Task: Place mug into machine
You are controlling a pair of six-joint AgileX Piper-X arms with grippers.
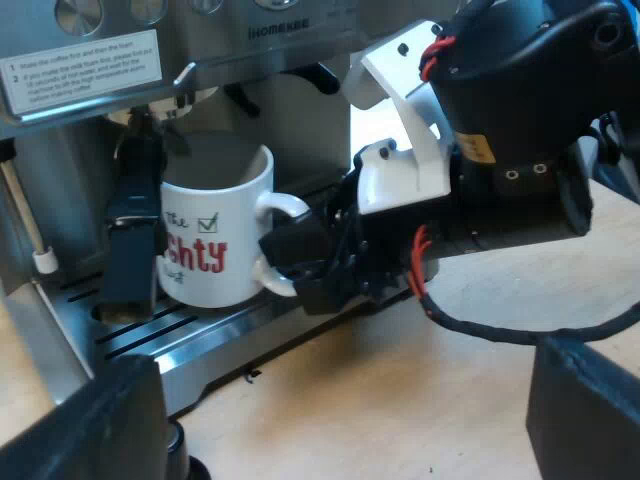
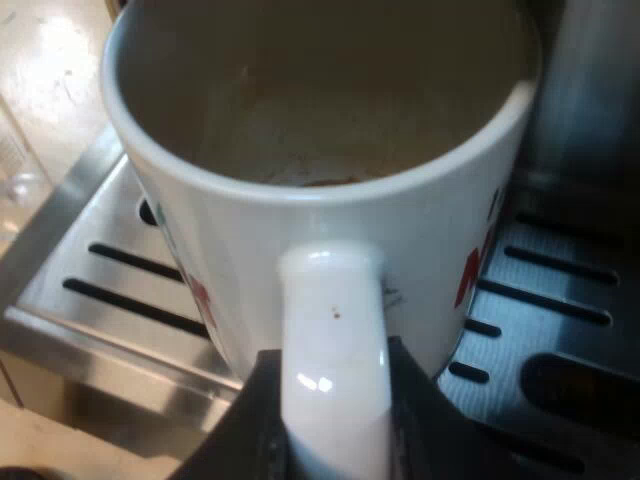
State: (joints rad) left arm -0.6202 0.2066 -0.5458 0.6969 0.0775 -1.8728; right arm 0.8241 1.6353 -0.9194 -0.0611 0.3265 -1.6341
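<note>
The mug (image 1: 215,235) stands on the drip tray (image 1: 150,335) of the espresso machine (image 1: 250,40), its red lettering partly covered by a dark upright part (image 1: 130,240) I cannot identify. Its inside looks brown-stained, and whether it holds liquid cannot be told. The right gripper (image 2: 335,425) is clamped on the mug's handle, while the left gripper (image 1: 340,420) is spread wide, holding nothing, near the tray

Glare on the drip tray (image 2: 70,250), small highlights on the mug (image 2: 400,240), dim shade under the machine (image 1: 250,40).
</note>
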